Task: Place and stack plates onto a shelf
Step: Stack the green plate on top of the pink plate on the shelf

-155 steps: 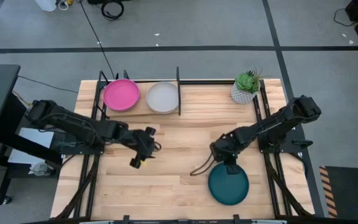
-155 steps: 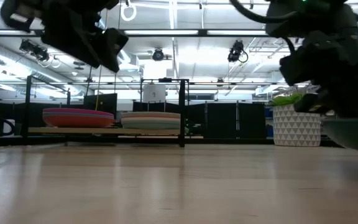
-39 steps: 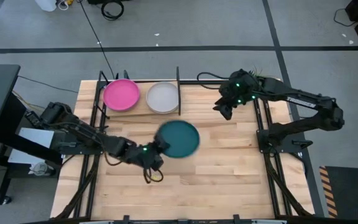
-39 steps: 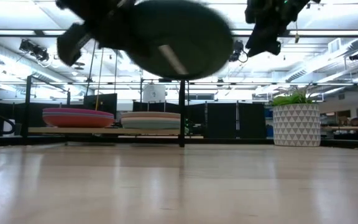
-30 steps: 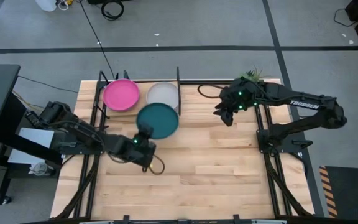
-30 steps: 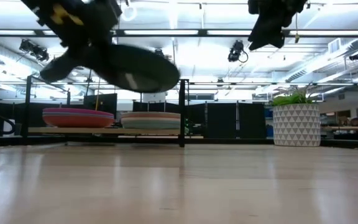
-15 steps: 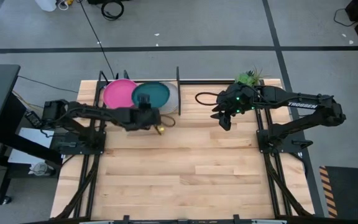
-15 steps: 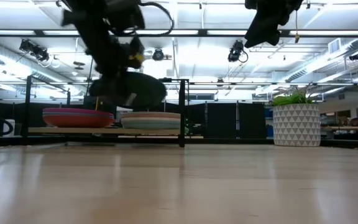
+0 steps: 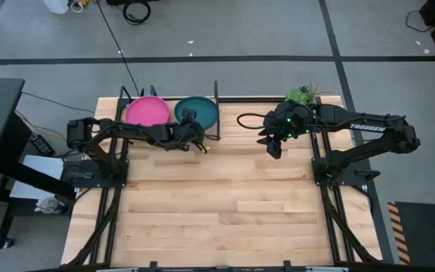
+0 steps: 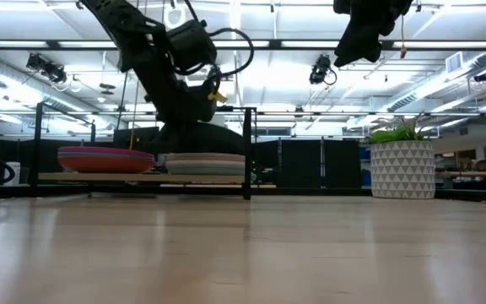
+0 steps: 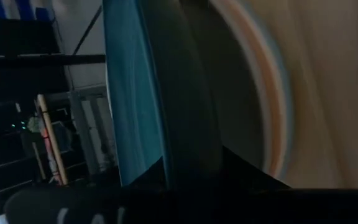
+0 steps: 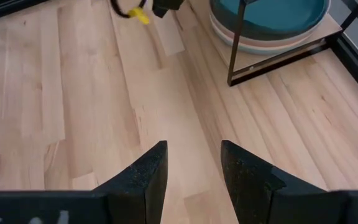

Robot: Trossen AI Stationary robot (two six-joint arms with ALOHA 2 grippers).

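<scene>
The wooden table [image 9: 225, 204] stretches bare on the near side of both arms, with the shelf [image 9: 216, 113] along its far edge. There the left gripper [image 9: 190, 128] reaches in and holds the dark teal plate [image 9: 197, 111] by its near rim, fingers closed on the edge, as the left wrist view shows; the plate sits directly over the pale stack [image 12: 253, 43], just beside the black upright divider [image 12: 235, 59]. The magenta plate [image 9: 148, 112] tops the neighbouring stack, on the far side of the gripper from the divider. Well apart, the right gripper [image 12: 191, 165] hangs over bare wood near the potted plant [image 9: 300, 96], fingers parted and holding nothing.

The risk now looks to be the release: if the teal plate is not fully seated or sits off-centre, letting go could tip it off the stack, and a careless withdrawal could drag the rim or knock the divider.

Whether the plate already rests on the stack cannot be made out; in the low view the arm hides that contact, and the plates beneath are mostly covered.
</scene>
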